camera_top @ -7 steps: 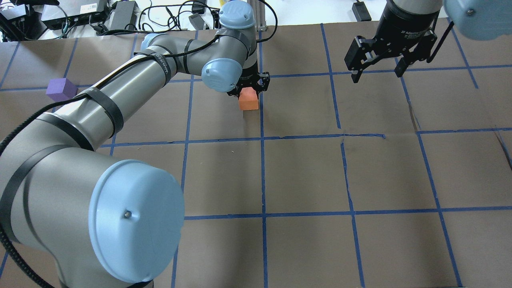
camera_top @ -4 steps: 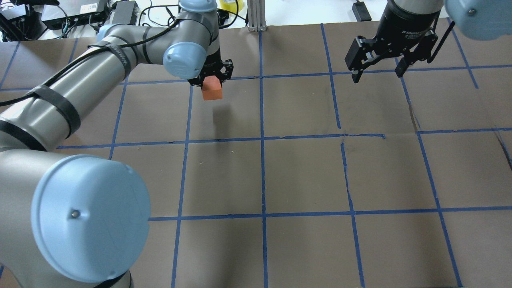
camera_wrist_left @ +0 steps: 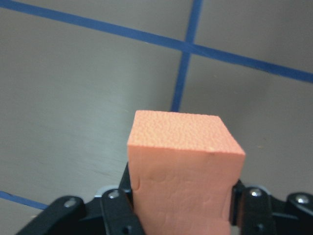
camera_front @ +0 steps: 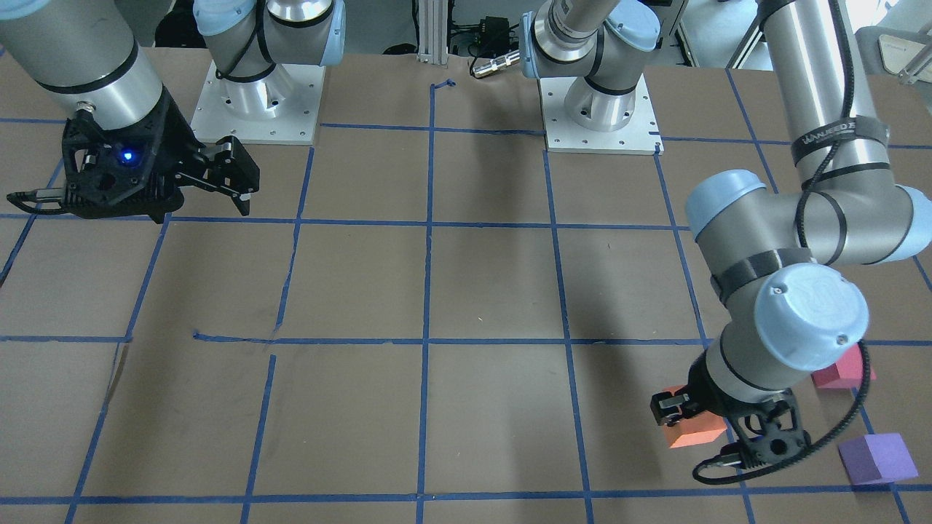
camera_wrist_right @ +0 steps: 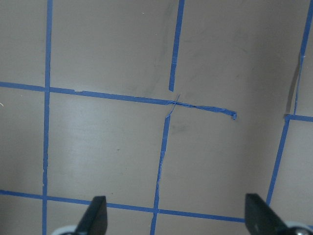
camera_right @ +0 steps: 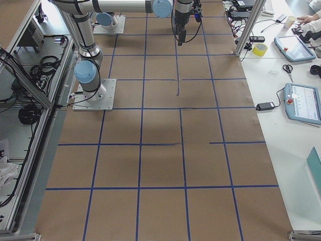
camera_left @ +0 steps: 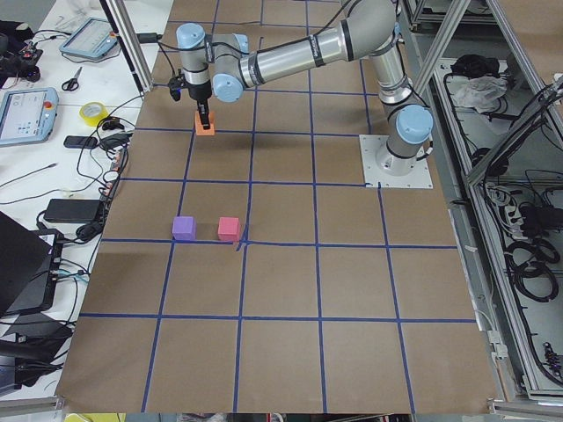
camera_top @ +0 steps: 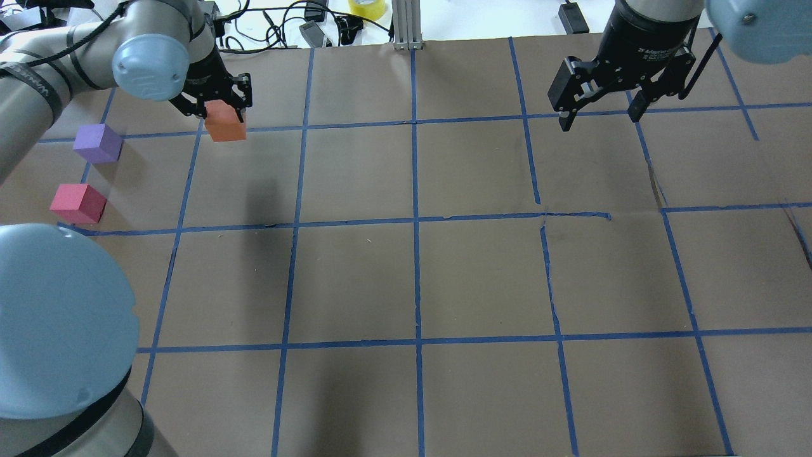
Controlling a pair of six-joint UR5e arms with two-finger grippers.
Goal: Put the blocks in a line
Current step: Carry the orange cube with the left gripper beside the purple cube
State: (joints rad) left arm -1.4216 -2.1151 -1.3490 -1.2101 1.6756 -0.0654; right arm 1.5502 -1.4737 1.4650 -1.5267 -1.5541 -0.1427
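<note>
1. The orange block (camera_top: 226,125) is clamped between the fingers of the left gripper (camera_top: 219,109), near a tape (camera_top: 415,219) crossing at the table's (camera_top: 482,273) far left.
2. The purple block (camera_top: 97,143) and red block (camera_top: 78,204) are set on the table close by, near each other but not touching. Both are apart from the orange one.
3. The right gripper (camera_top: 598,122) is held over the far right of the table, fingers spread, nothing gripped.
</note>
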